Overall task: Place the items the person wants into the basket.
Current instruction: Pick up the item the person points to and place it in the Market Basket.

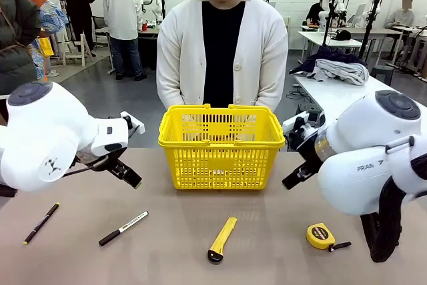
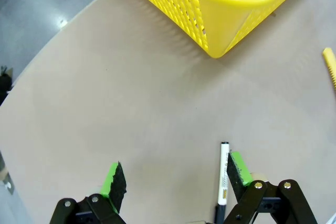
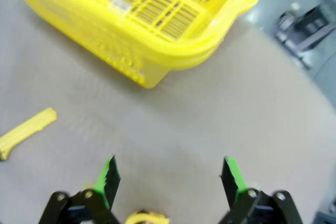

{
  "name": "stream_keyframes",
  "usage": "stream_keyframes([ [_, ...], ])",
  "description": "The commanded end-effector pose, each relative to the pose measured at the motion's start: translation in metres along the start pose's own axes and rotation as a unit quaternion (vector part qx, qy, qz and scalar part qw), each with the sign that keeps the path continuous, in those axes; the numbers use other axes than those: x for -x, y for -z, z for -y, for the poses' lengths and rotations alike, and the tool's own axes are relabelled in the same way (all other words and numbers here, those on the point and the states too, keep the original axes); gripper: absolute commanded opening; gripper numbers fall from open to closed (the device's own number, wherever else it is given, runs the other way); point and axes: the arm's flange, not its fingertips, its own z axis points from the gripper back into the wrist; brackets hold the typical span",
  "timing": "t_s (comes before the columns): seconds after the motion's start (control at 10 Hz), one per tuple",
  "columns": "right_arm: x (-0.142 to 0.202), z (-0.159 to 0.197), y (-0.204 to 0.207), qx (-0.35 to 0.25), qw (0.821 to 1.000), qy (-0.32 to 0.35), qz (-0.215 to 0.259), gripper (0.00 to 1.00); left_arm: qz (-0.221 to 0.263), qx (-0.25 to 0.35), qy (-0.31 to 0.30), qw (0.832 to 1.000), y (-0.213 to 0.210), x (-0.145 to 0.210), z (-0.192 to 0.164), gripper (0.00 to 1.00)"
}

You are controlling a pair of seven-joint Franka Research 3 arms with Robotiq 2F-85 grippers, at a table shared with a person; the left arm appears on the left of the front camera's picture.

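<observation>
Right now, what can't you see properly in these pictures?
Front view: the floor of the basket, hidden behind its near lattice wall.
Left wrist view: the cap end of the marker, running off the bottom edge; the utility knife, cut off by the right edge.
Right wrist view: the tape measure, cut off by the bottom edge; the utility knife, blurred.

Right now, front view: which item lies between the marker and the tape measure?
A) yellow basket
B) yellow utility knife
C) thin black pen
B: the yellow utility knife lies in the row with the black-capped marker on its left and the yellow tape measure on its right. The thin black pen is farthest left, and the yellow basket stands behind the row.
</observation>
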Motion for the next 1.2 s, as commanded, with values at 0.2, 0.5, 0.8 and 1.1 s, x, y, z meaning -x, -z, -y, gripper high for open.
stream_keyframes([
  [0.2, 0.006, 0.008, -0.152, 0.063, 0.997, 0.031, -0.011, 1.00, -0.027, 0.002, 0.035, 0.999, -0.128, -0.043, -0.034, 1.00],
  [0.5, -0.018, 0.017, -0.226, 0.074, 0.996, 0.038, -0.022, 1.00, -0.022, -0.027, 0.035, 0.999, -0.187, -0.081, -0.042, 1.00],
  [0.8, -0.011, 0.015, -0.243, 0.070, 0.997, 0.035, -0.012, 1.00, -0.012, -0.063, 0.032, 0.997, -0.213, -0.077, -0.036, 1.00],
  [1.1, -0.011, 0.015, -0.243, 0.070, 0.997, 0.035, -0.012, 1.00, -0.008, -0.024, 0.034, 0.999, -0.213, -0.087, -0.041, 1.00],
])
